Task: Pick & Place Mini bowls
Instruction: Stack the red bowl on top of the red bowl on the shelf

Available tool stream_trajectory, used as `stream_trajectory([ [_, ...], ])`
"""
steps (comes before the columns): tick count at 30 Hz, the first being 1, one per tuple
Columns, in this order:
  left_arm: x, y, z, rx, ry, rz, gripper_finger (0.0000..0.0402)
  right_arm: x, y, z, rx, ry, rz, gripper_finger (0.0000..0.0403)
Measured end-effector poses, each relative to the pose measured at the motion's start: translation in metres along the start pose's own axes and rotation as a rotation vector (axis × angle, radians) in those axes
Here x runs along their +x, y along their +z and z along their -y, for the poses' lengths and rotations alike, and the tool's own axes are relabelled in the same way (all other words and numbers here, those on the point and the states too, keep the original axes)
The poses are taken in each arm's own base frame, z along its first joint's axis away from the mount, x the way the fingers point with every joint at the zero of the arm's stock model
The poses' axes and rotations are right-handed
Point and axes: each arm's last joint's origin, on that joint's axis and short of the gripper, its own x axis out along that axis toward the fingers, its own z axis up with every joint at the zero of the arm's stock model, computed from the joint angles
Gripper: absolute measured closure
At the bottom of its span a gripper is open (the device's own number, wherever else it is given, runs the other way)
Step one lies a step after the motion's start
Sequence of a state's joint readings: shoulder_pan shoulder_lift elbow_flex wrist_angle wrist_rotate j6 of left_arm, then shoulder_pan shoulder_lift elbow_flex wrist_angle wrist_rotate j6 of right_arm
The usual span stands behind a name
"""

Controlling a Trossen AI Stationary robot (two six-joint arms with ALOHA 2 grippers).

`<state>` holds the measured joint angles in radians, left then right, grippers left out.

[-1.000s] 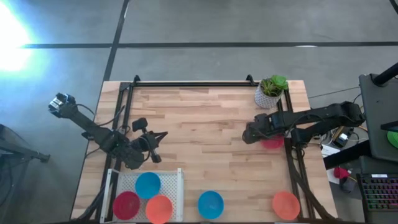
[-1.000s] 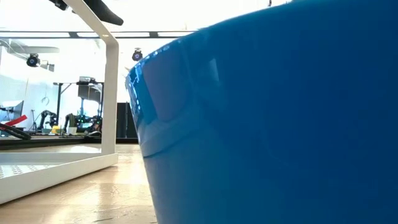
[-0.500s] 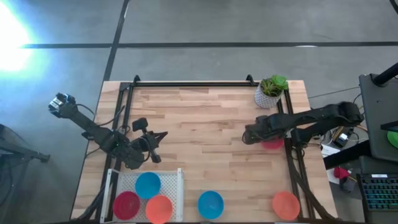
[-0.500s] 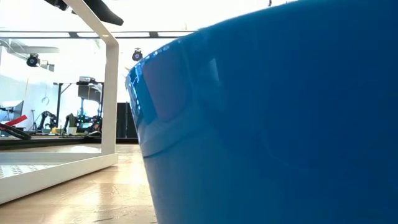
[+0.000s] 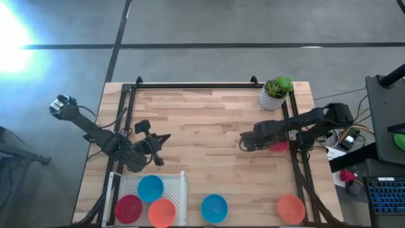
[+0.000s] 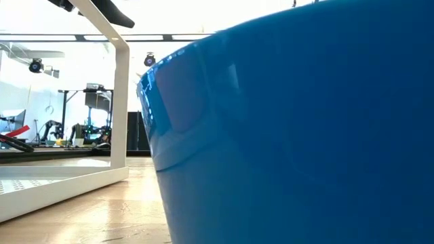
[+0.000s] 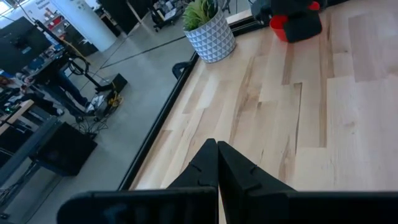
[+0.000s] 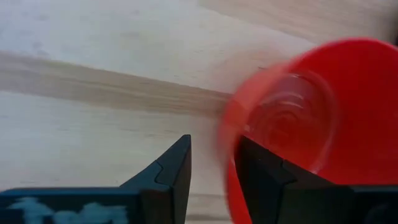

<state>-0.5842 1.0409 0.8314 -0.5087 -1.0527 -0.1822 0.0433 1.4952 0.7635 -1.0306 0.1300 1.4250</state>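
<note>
A red mini bowl (image 5: 277,146) sits on the table's right side, half hidden under my right arm. My right gripper (image 8: 214,152) is open and points down over its rim (image 8: 226,143): one finger stands inside the bowl, the other outside. The left wrist view shows this bowl (image 7: 281,26) far off under the right gripper. A blue (image 5: 150,187), a red (image 5: 128,208) and an orange bowl (image 5: 162,213) lie in the white tray (image 5: 183,183). A blue bowl (image 5: 214,208) and an orange bowl (image 5: 291,208) rest on the near edge. My left gripper (image 5: 162,142) is shut and waits above the bare wood beyond the tray. My right gripper straddles the red bowl's rim (image 8: 226,143) from above, one finger (image 8: 261,174) inside the bowl and one (image 8: 177,165) outside. A strip of table shows between the outer finger and the rim. Whether the inner finger touches the wall, I cannot tell.
A white pot with a green plant (image 5: 275,94) stands at the far right corner, close behind my right arm. The blue bowl (image 6: 291,135) fills most of the low view, beside the tray's white frame (image 6: 122,102). Bare wood lies across the table's middle.
My right gripper has moved a little toward the table's left, and the arm's elbow has drawn in toward the table. The red bowl stays about where it was.
</note>
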Motion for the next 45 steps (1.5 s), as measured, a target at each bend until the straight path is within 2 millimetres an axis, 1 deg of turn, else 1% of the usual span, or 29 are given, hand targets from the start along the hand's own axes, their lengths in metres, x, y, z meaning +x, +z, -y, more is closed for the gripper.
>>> stream_trajectory([
  [4, 0.0, 0.0, 0.0, 0.0, 0.0, 0.0, 0.0402, 0.009, -0.001, -0.007, -0.078, -0.02, -0.022, 0.0311],
  [9, 0.0, 0.0, 0.0, 0.0, 0.0, 0.0, 0.0402, 0.015, -0.001, -0.011, -0.129, -0.035, -0.035, 0.0379],
  [10, 0.0, 0.0, 0.0, 0.0, 0.0, 0.0, 0.0401, 0.016, -0.001, -0.012, -0.142, -0.035, -0.035, 0.0386],
  [14, 0.0, 0.0, 0.0, 0.001, 0.0, -0.001, 0.0402, 0.015, -0.001, -0.012, -0.157, -0.032, -0.034, 0.0392],
  [18, 0.0, 0.0, 0.0, 0.001, 0.0, -0.001, 0.0401, 0.011, 0.0, -0.012, -0.147, -0.006, -0.028, 0.0394],
  [20, 0.0, 0.0, 0.0, 0.001, 0.0, -0.001, 0.0402, 0.005, 0.001, -0.015, -0.147, 0.014, -0.023, 0.0394],
  [23, 0.0, 0.0, 0.0, 0.001, 0.0, -0.001, 0.0402, -0.01, 0.005, -0.027, -0.184, 0.077, 0.003, 0.0394],
  [26, 0.0, 0.0, 0.0, 0.001, 0.0, -0.001, 0.0401, -0.03, 0.011, -0.041, -0.223, 0.141, 0.064, 0.0394],
  [31, 0.0, 0.0, 0.0, 0.001, 0.0, -0.001, 0.0402, -0.068, 0.022, -0.069, -0.336, 0.229, 0.201, 0.0394],
  [35, 0.0, 0.0, 0.0, 0.001, 0.0, -0.001, 0.0402, -0.09, 0.033, -0.098, -0.416, 0.281, 0.243, 0.0394],
  [39, 0.0, 0.0, 0.0, 0.001, 0.0, -0.001, 0.0401, -0.103, 0.042, -0.133, -0.561, 0.298, 0.285, 0.0394],
  [45, 0.0, 0.0, 0.0, -0.008, 0.0, 0.001, 0.0402, -0.108, 0.052, -0.183, -0.775, 0.305, 0.336, 0.0394],
])
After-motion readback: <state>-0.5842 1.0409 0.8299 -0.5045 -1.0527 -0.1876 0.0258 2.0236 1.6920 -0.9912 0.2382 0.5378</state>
